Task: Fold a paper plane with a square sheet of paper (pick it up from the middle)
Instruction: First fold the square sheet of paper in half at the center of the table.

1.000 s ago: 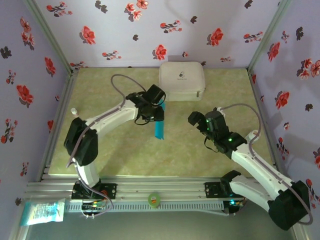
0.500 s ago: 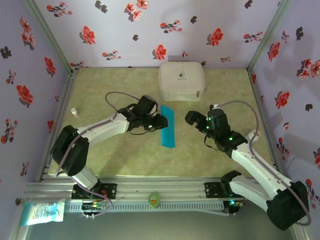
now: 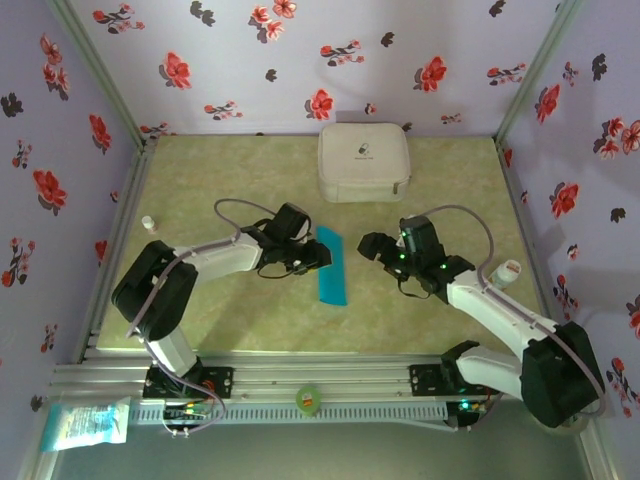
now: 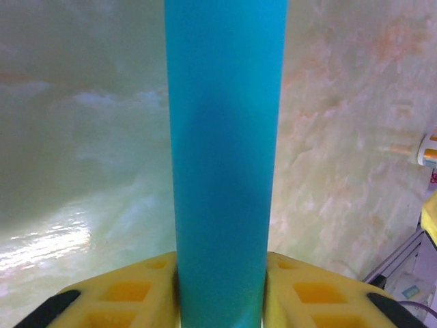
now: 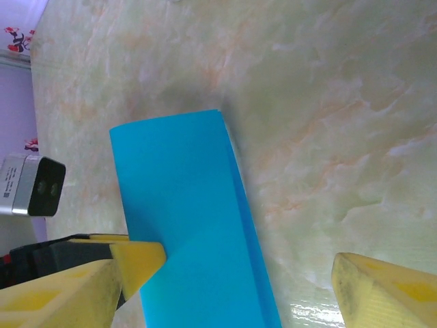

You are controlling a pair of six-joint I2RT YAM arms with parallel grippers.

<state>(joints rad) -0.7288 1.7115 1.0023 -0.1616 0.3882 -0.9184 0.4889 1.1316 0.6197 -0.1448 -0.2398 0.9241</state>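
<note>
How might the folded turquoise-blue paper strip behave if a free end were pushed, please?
Probably floppy: the folded turquoise-blue paper strip looks thin, gripped partway along by the left pincer. Likely light, so a push may buckle or slide it over the glossy marbled table.

Lilac wallpaper (image 3: pixel 400 40) w/ red & dark flowers on back, left & right walls. Alu posts (image 3: pixel 100 70) slant up from the back corners. Table (image 3: pixel 230 310) top is pale green-yellow, marble-look, glossy; soft glare patch (image 4: pixel 48 239) in left wrist view. Alu rail (image 3: pixel 330 378) runs along near edge. Light even, diffuse.
</note>
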